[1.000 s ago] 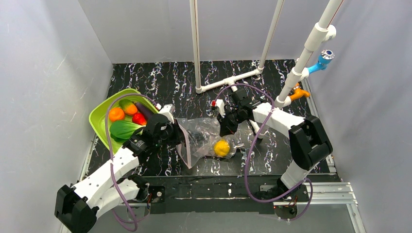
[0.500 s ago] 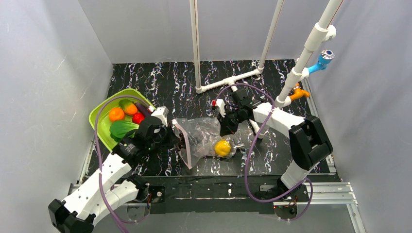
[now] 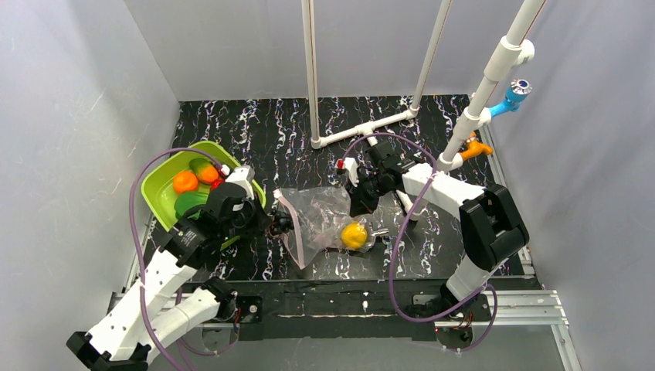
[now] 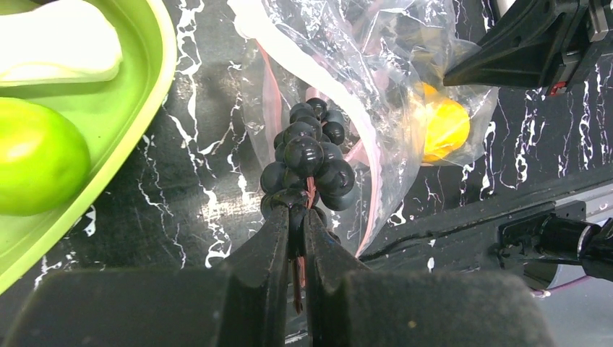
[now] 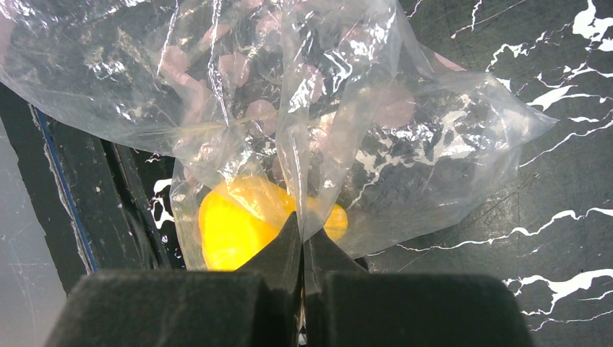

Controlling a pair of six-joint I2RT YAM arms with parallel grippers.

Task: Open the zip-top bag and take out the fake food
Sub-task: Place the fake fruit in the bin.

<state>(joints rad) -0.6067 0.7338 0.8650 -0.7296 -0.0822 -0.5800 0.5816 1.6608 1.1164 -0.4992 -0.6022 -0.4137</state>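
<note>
Right now the left end effector (image 4: 300, 217) is clenched on the thin stem of the dark grape bunch (image 4: 307, 155). The bunch sits right at the mouth of the zip-top bag (image 4: 376, 65). I cannot tell if every grape is out of the bag.

The right end effector (image 5: 302, 228) is clenched on a fold of the bag's clear plastic, at the end of the bag away from its mouth. The yellow lemon (image 5: 231, 228) is inside the bag, just beside that pinch.

The stem is skinny, so the grapes may slip free and drop beside the bag. A grape may catch on the bag's pink zip strip (image 4: 269, 87) and drag the bag along. The plastic is thin and slippery, so the right pinch may slide off, and then the bag moves too. The lemon may roll deeper into the bag.
</note>
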